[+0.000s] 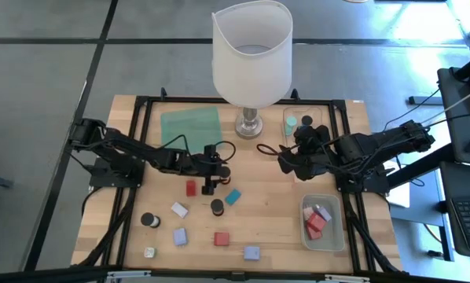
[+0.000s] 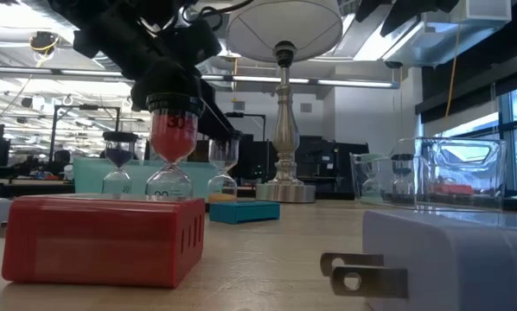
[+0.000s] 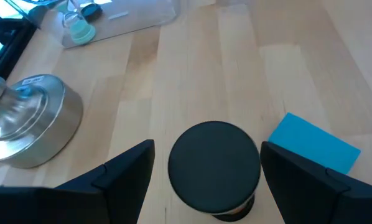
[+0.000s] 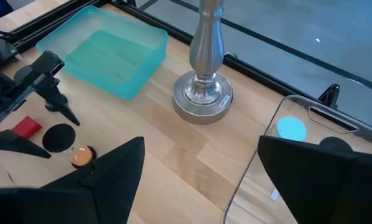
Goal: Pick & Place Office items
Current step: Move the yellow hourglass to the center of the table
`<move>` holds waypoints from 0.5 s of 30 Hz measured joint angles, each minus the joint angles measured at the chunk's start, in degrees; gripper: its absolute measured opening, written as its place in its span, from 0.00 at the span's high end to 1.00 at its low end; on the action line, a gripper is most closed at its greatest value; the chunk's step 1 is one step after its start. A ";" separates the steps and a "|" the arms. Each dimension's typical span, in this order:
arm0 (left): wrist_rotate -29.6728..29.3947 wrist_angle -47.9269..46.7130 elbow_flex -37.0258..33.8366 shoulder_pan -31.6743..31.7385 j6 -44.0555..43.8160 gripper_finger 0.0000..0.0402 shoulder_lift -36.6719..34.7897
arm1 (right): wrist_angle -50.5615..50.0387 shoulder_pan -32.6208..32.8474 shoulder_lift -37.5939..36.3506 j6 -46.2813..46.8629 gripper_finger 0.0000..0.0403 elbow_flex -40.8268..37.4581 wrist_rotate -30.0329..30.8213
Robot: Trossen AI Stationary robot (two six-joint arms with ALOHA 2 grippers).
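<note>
My left gripper [image 1: 211, 189] is open and points down over a black-capped sand timer [image 1: 217, 207]. In the left wrist view its fingers stand on either side of the black cap [image 3: 214, 169] with a gap on both sides. The low view shows orange sand in the timer [image 2: 170, 147], which stands upright on the table. A teal block [image 1: 233, 196] and a red block [image 1: 191, 187] lie beside it. More blocks and a second capped timer [image 1: 150, 220] lie toward the near edge. My right gripper [image 4: 201, 174] is open and holds nothing, right of the lamp base [image 1: 251, 124].
A big white-shaded lamp [image 1: 251, 47] stands at the far middle. A green tray [image 1: 190, 126] sits left of it. A clear tray [image 1: 298, 122] to its right holds a teal and a dark cylinder. Another clear tray [image 1: 334, 236] at the near right holds red and pink blocks.
</note>
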 joint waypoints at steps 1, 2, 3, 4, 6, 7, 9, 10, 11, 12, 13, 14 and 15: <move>0.00 0.00 0.00 0.00 -0.02 0.28 0.00 | 0.00 0.00 0.00 0.00 0.21 0.00 0.00; 0.00 0.00 0.00 0.00 -0.02 0.28 0.00 | 0.00 0.00 0.00 0.00 0.21 0.00 0.00; 0.00 0.00 0.00 0.12 -0.09 0.28 0.00 | 0.00 0.00 0.00 -0.02 0.21 0.00 0.00; 0.00 0.00 0.00 0.22 -0.27 0.28 0.00 | 0.00 0.01 0.00 -0.02 0.21 0.00 -0.02; 0.00 -0.11 0.00 0.25 -1.99 0.28 0.00 | 0.01 0.02 0.00 -0.02 0.21 0.00 -0.10; 0.02 -0.23 0.00 0.26 -3.23 0.28 0.00 | 0.02 0.02 0.00 -0.02 0.21 0.00 -0.19; 0.07 -0.55 0.00 0.24 -5.87 0.28 0.00 | 0.00 0.02 0.00 -0.02 0.21 0.00 -0.17; 0.14 -0.84 0.00 0.22 -6.96 0.28 0.00 | 0.01 0.02 0.00 -0.02 0.21 0.00 -0.20; 0.29 -1.21 0.00 0.22 -7.88 0.28 0.00 | 0.00 0.02 0.00 -0.02 0.21 0.00 -0.17; 0.55 -1.57 0.00 0.22 -8.53 0.28 -0.02 | 0.00 0.02 0.00 -0.02 0.21 0.00 -0.18; 0.89 -1.82 0.00 0.22 -9.06 0.28 -0.02 | 0.00 0.02 0.00 -0.02 0.21 0.00 -0.17; 1.38 -1.98 0.00 0.22 -9.47 0.28 -0.02 | 0.01 0.02 0.00 -0.02 0.21 0.00 -0.17; 1.57 -2.04 0.00 0.22 -9.90 0.28 -0.02 | 0.01 0.02 0.00 -0.04 0.21 0.00 -0.17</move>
